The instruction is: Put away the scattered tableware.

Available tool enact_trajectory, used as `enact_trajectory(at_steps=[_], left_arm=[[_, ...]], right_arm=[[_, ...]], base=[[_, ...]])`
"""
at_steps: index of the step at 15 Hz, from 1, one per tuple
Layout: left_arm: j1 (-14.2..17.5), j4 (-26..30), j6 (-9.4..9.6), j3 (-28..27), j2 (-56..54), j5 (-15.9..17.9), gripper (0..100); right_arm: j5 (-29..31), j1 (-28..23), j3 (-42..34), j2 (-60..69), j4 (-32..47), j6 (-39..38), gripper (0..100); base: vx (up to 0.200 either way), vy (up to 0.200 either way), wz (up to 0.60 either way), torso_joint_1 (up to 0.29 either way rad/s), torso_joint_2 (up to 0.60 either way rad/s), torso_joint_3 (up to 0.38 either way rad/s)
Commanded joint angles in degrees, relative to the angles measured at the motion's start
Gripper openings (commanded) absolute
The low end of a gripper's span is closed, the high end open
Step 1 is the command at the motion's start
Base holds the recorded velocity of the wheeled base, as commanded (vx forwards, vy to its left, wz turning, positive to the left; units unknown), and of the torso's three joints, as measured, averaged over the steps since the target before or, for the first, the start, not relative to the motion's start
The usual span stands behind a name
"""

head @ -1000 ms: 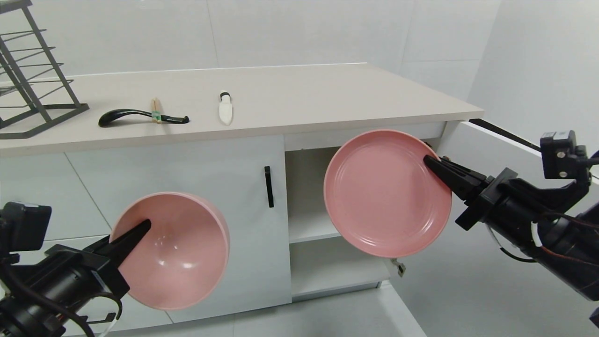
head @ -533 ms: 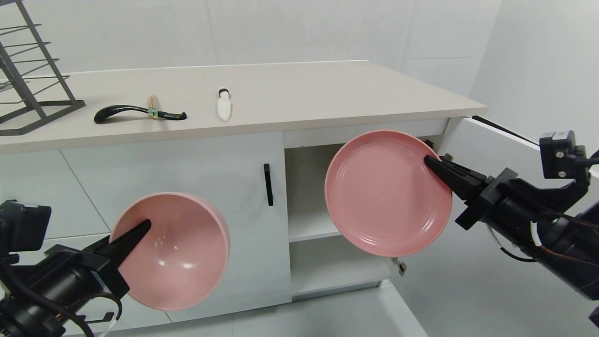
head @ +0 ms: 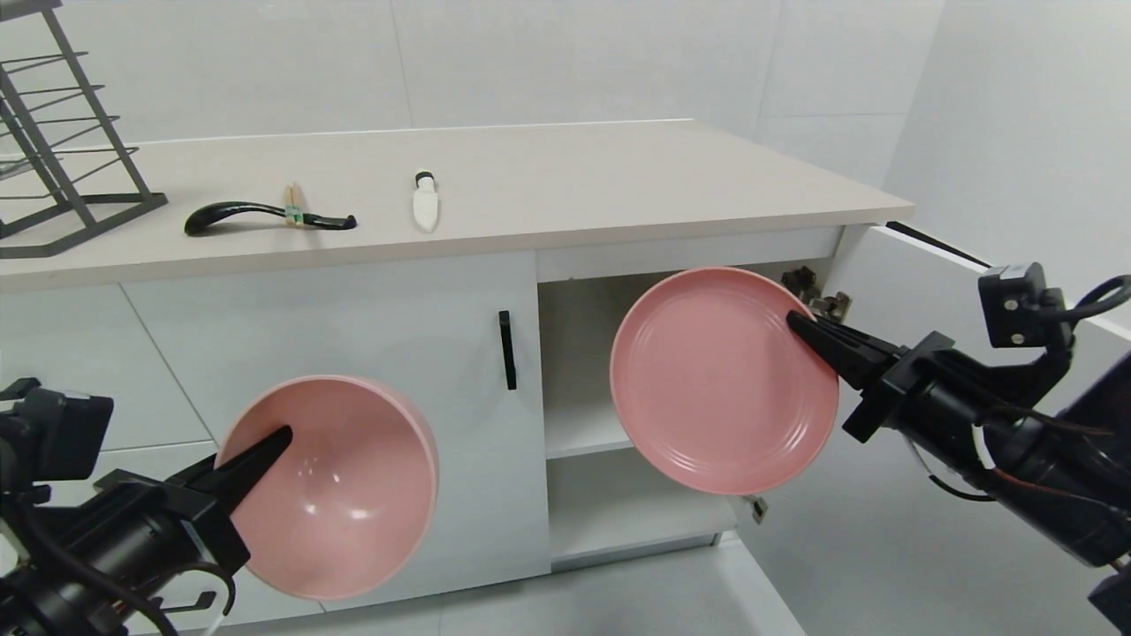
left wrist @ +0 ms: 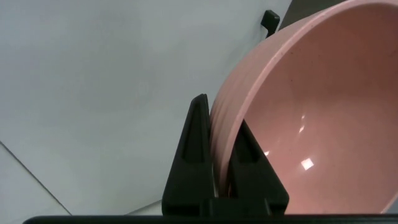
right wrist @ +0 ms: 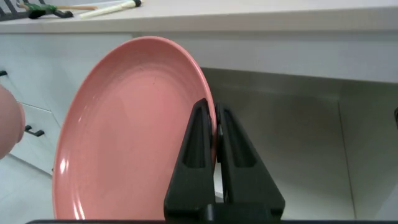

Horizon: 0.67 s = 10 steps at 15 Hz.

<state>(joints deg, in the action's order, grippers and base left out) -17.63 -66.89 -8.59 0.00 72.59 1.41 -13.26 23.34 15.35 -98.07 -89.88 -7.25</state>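
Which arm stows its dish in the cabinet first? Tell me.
Likely right: the right pincer holds the pink plate directly before the open cabinet shelves; the left pincer holds the pink bowl facing the closed door.

The bowl (head: 345, 495) hangs left before the door (head: 353, 327), plate (head: 716, 380) right before cupboard (head: 583, 433).

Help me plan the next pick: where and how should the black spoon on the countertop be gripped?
Probably from above, pinching across the thin handle of the black long-handled spoon, between its bowl and the wooden chopsticks crossing it: it lies flat, bare there.
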Motion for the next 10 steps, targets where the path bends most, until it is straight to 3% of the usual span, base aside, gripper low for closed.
enact_trajectory(at_steps=[1,3,5,10], left_arm=[[-0.21,1.76,-0.02,0.00,-0.35,0.08,0],[-2.15,3.96,-0.02,0.00,-1.49,0.08,0],[-4.70,4.75,-0.11,0.00,-2.28,0.08,0],[-4.96,5.54,-0.02,0.00,-2.28,0.08,0]], right_arm=[[-0.01,-0.41,0.03,-3.09,-0.12,-0.04,0],[-0.01,-0.49,0.03,-3.44,-0.12,-0.04,0],[-0.01,-0.49,0.03,-3.53,-0.12,-0.04,0],[-0.01,-0.49,-0.05,-5.46,-0.12,0.05,0]], base=[[0.200,0.000,0.00,0.002,0.00,0.012],[0.200,0.000,0.00,0.002,0.00,0.007],[0.000,0.000,0.00,0.000,0.00,0.000],[0.000,0.000,0.00,0.000,0.00,0.000]])
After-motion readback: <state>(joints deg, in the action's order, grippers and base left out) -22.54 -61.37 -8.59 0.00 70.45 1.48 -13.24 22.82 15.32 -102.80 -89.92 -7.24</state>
